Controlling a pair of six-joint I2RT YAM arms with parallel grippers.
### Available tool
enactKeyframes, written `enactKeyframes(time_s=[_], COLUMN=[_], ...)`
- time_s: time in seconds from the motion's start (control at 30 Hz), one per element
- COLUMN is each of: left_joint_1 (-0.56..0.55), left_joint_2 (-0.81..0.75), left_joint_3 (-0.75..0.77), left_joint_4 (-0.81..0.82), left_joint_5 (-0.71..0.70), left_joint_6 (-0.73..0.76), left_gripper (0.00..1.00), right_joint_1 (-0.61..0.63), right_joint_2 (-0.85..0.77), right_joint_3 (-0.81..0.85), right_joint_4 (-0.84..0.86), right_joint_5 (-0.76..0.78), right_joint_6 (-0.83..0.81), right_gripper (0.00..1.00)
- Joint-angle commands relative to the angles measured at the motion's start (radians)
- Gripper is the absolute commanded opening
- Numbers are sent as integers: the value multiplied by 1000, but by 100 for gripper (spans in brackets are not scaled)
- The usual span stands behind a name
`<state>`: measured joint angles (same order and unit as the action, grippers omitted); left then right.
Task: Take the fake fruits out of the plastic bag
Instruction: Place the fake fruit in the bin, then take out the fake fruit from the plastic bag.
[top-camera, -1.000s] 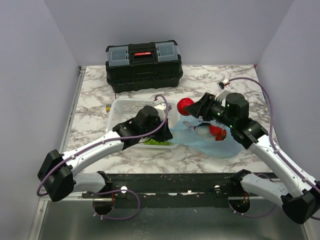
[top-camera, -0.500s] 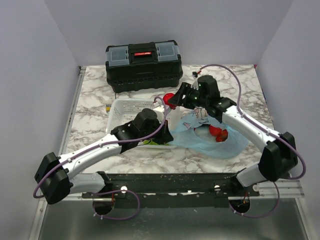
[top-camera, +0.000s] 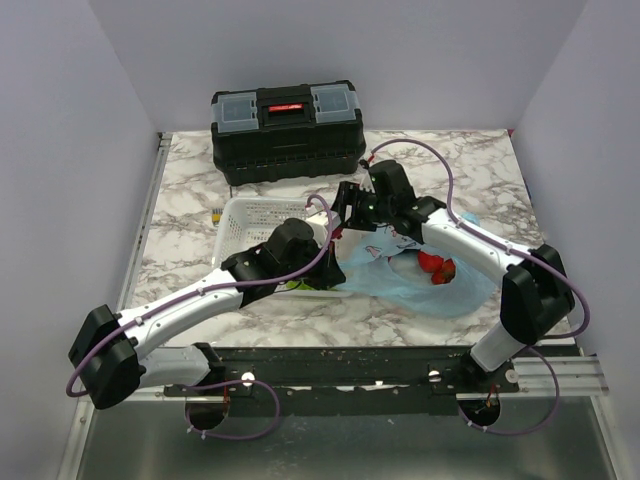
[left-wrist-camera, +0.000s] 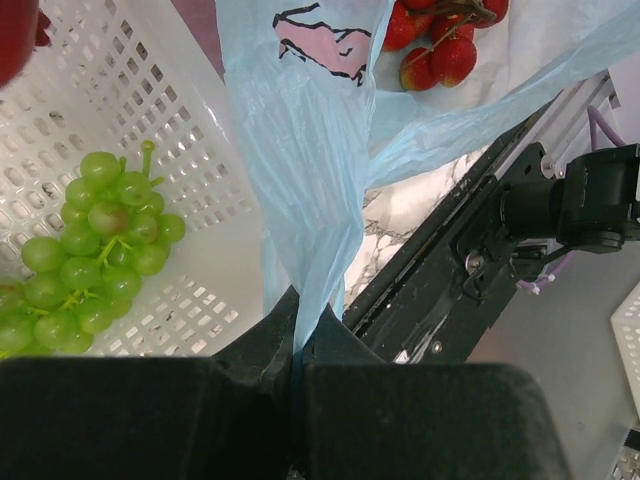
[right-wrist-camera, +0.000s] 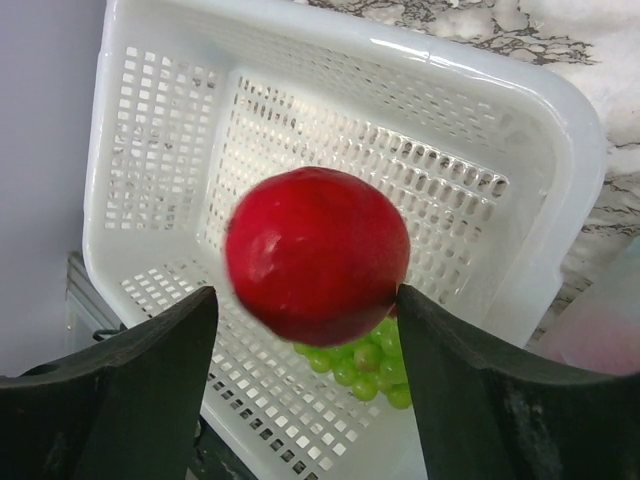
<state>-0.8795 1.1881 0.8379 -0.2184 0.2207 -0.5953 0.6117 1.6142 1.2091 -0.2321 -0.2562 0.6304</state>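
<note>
Table: marble table (top-camera: 200, 180), with the work at its middle.
Basket: white basket (top-camera: 245, 215), left of centre, holding green grapes (left-wrist-camera: 90, 240).
Bag: plastic bag (top-camera: 400, 285), just right of the basket, with one edge pulled over the basket's right wall.
Left pincer: left gripper (left-wrist-camera: 298, 345), clenched on that bag edge.
Right pincer: right gripper (right-wrist-camera: 305, 292), with its jaws either side of the red apple (right-wrist-camera: 318, 255); it is opening to let the apple go.
Key relation: the apple hangs directly over the basket floor. It is round, with no long axis.
Remaining: red berries (top-camera: 437, 266) are inside the bag, near-right of the right pincer, which is the closer arm.
</note>
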Motion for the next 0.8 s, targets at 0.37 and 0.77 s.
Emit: enactKeyframes(time_s=[0.37, 0.77], left_joint_1=[-8, -7], left_joint_2=[10, 31], left_joint_3=[49, 101], left_joint_4=[-9, -28], left_joint_5=[-15, -36], left_joint_6=[12, 49], left_gripper=[0, 0], right_joint_1=[11, 12], right_joint_2=[-171, -634], right_joint_3=[-5, -216], right_joint_4=[-75, -286], right_joint_5=[206, 262], right_joint_6=[-46, -85], right_gripper=[85, 74])
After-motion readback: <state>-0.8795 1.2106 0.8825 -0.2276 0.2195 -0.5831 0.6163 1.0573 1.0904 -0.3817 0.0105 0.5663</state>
